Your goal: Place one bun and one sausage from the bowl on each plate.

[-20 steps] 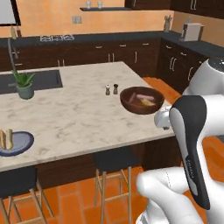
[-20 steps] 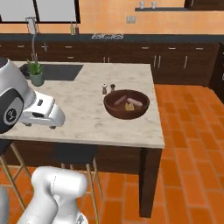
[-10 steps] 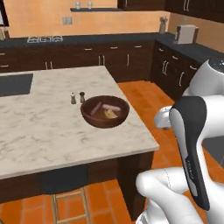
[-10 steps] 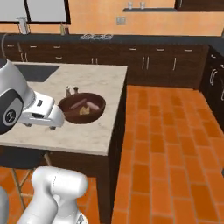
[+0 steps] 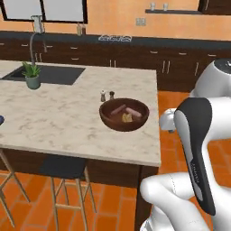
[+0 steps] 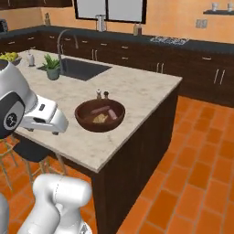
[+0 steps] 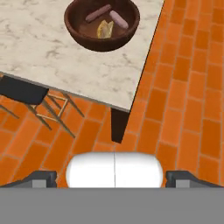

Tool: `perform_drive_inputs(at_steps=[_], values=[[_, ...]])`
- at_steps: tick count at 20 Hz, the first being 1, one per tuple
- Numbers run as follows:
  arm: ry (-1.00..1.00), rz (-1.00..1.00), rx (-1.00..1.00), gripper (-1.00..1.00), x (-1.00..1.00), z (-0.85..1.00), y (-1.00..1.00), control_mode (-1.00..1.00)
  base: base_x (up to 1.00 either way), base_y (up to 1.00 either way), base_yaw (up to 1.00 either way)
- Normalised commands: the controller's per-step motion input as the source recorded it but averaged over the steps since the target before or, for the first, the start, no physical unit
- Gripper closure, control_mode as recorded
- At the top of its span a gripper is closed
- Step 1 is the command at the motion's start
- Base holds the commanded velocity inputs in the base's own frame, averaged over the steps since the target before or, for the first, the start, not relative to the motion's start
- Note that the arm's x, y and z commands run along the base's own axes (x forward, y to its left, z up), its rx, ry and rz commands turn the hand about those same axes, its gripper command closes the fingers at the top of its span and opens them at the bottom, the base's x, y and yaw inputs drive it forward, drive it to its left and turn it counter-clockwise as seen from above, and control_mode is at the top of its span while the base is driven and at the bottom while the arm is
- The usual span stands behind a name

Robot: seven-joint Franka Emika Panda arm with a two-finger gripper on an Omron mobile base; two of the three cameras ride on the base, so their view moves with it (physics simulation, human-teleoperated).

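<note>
Two sausages (image 7: 108, 14) and a bun (image 7: 104, 29) lie untouched in the bowl (image 5: 124, 114) on the counter (image 5: 58, 117), gripper (image 7: 114, 178) spread wide, empty.

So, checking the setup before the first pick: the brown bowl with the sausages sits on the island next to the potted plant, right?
Not quite. The brown bowl with the sausages does sit on the island, but next to the salt and pepper shakers, not the potted plant, which stands far off by the sink. The left base view shows this.
</note>
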Motion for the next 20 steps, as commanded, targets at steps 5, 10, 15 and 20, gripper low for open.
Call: perform_drive_inputs(at_steps=[5, 10, 15, 20], values=[[0.00, 0.00, 0.00, -1.00, 0.00, 0.00, 0.00, 1.00, 0.11, -0.69, 0.73], [0.00, 0.00, 0.00, -1.00, 0.00, 0.00, 0.00, 1.00, 0.05, -0.67, 0.74], [0.00, 0.00, 0.00, -1.00, 0.00, 0.00, 0.00, 1.00, 0.01, -0.69, 0.73], [0.00, 0.00, 0.00, -1.00, 0.00, 0.00, 0.00, 1.00, -0.02, -0.84, 0.68]])
